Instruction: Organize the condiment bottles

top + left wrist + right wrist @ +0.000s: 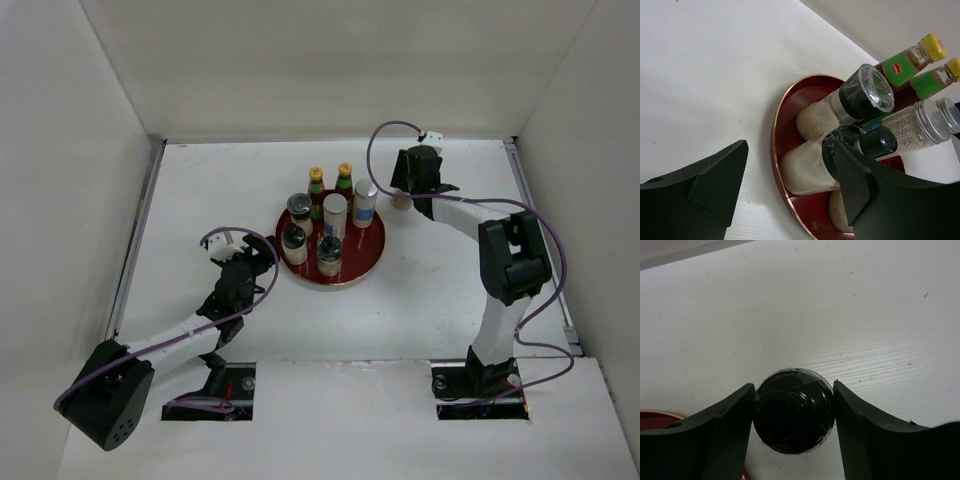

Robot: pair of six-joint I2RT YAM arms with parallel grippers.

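Status: nearly complete, by my reading.

**Tray:** The round dark-red tray (366, 250) stands mid-bench, slightly toward the far edge. Seven containers stand upright on it, close together.
- Two red sauce bottles (316, 190) with yellow caps stand at the tray's far rim.
- Two shakers (334, 214) are here, one at the centre and one toward the far-right rim.
- Three black-capped jars (293, 240) are grouped on the left and near side.

**Outstanding item:** One further jar (792, 412) is off the tray. It sits to the tray's right, toward the bench's far edge and near the silver-capped shaker.

**Right gripper** (405, 198)**:** It is over this jar. In the wrist view both fingers (730, 425) press against the sides of the round black cap, so I judge the jar gripped. I cannot tell whether its base is on the bench or lifted off it.

**Left gripper** (260, 262)**:** Its jaws are spread wide with nothing between them. It sits just beside the tray's left rim, on the side facing the bench's left edge. Its wrist view looks straight onto the nearest jars. I cannot tell whether one finger touches a jar.

**Remaining work, as judged:** The gripped jar has to be carried to the tray, set down and released. The only bare floor I can see is on the tray's right and near-right part. Space there is tight, so a neighbouring container could be knocked during placement.
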